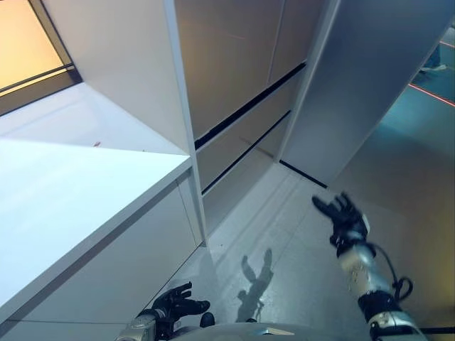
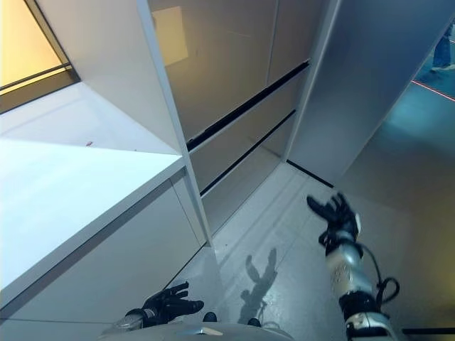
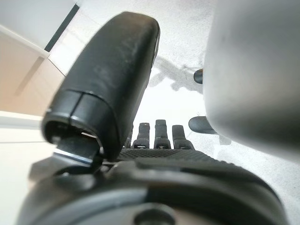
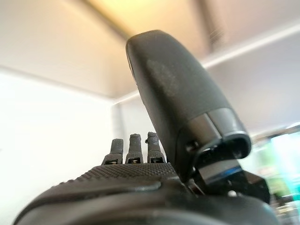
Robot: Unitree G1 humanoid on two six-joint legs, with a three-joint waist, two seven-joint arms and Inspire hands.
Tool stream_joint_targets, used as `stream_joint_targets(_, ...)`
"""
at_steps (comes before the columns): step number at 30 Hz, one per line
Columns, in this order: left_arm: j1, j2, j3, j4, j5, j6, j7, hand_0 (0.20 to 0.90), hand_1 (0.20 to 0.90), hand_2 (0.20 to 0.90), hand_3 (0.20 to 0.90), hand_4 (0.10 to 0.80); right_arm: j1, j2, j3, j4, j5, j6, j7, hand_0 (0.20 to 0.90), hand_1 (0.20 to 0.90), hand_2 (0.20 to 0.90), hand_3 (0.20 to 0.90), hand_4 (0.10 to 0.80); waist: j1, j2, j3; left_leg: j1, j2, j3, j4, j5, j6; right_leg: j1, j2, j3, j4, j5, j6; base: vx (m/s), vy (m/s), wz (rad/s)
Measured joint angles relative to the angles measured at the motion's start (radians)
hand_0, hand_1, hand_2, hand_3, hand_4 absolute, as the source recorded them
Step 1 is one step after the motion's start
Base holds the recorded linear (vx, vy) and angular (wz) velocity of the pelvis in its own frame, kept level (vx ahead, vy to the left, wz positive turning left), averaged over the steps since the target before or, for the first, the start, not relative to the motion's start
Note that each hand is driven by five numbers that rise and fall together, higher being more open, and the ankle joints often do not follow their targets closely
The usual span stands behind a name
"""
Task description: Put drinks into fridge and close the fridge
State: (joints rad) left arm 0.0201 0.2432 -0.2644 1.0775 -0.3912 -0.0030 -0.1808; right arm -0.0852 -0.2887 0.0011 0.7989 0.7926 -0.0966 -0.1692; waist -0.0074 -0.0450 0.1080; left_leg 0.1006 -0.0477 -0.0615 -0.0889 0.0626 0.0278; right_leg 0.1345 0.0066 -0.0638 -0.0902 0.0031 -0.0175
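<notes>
My left hand (image 1: 178,302) hangs low by the white counter's side, fingers relaxed and open, holding nothing; it also shows in the left wrist view (image 3: 112,84). My right hand (image 1: 346,220) is raised over the floor, fingers spread, open and empty; it also shows in the right wrist view (image 4: 173,93). Ahead stands a tall unit with closed flat fronts (image 1: 234,78) parted by dark gaps. I cannot tell whether it is the fridge.
A white counter (image 1: 71,192) runs along the left, with a white upright panel (image 1: 181,106) at its end. A tall grey panel (image 1: 370,92) stands at the right. Pale floor (image 1: 284,241) lies between them.
</notes>
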Motion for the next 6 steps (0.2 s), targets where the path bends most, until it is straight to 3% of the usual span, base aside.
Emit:
stream_joint_targets(2, -0.001, -0.007, 0.026, 0.026, -0.002, -0.002, -0.002, 0.900, 0.900, 0.900, 0.900, 0.800, 0.012, 0.030, 0.000, 0.181, -0.011, 0.016, 0.042, 0.900, 0.900, 0.900, 0.900, 0.800, 0.004, 0.010, -0.007, 0.009, 0.001, 0.000, -0.003, -0.002, -0.002, 0.009, 0.001, -0.001, 0.000, 0.000, 0.000, 0.000, 0.000, 0.00)
stream_joint_targets(6, -0.002, -0.007, 0.061, 0.084, -0.001, -0.010, -0.005, 0.900, 0.900, 0.900, 0.900, 0.800, 0.044, 0.068, -0.005, 0.340, -0.071, 0.017, 0.074, 0.900, 0.900, 0.900, 0.900, 0.800, 0.004, 0.021, -0.026, 0.010, 0.000, 0.001, -0.005, -0.009, -0.009, 0.011, 0.000, -0.003, 0.000, 0.000, -0.001, 0.000, 0.000, 0.00)
